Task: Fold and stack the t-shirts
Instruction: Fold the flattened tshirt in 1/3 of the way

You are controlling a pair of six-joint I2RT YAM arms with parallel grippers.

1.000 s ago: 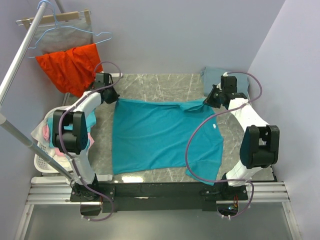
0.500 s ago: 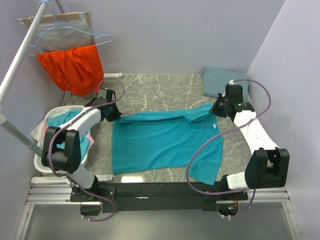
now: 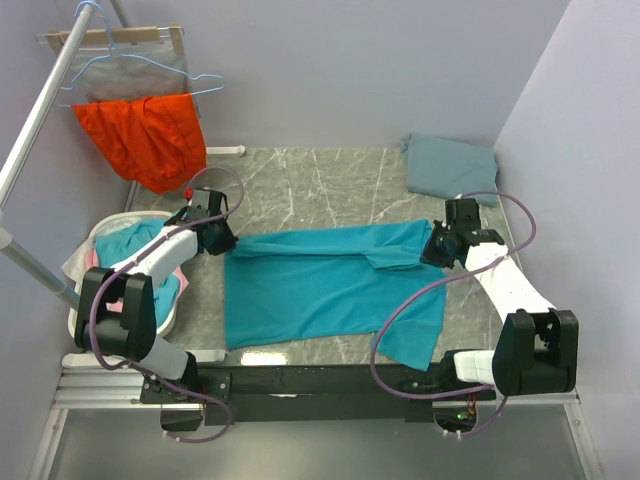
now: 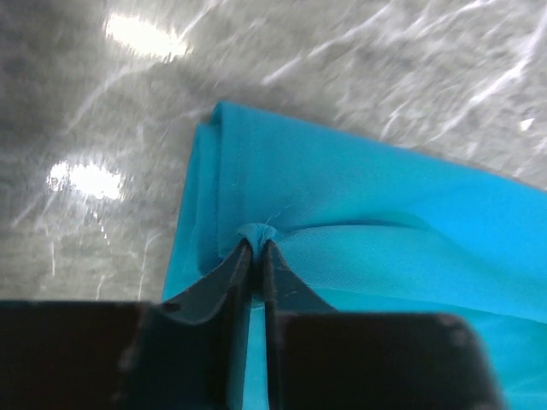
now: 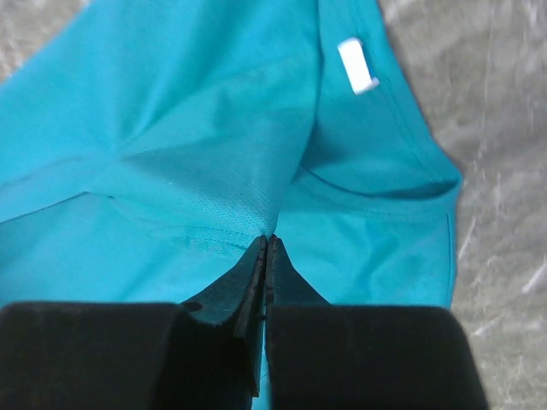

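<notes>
— How many t-shirts are there?
— Two. A bright teal cloth t-shirt [image 3: 320, 285] lies on the grey marbled table [image 3: 300, 175], its long axis nine-to-three and its neck toward three. A slate grey-blue t-shirt [image 3: 450, 165] lies at one o'clock.
— And the grippers?
— The left gripper [image 3: 222, 243] and the right gripper [image 3: 432, 250] each pinch the teal shirt's far edge.

From the left wrist the counter [image 4: 342, 60] is smeared with blur, and the teal t-shirt [image 4: 385, 222] runs off the right edge. From above, the left arm [image 3: 160, 255] covers part of the laundry basket [image 3: 73, 322].

Lab laundry corner, clothes rail [image 3: 45, 100], basket [image 3: 78, 322]
</notes>
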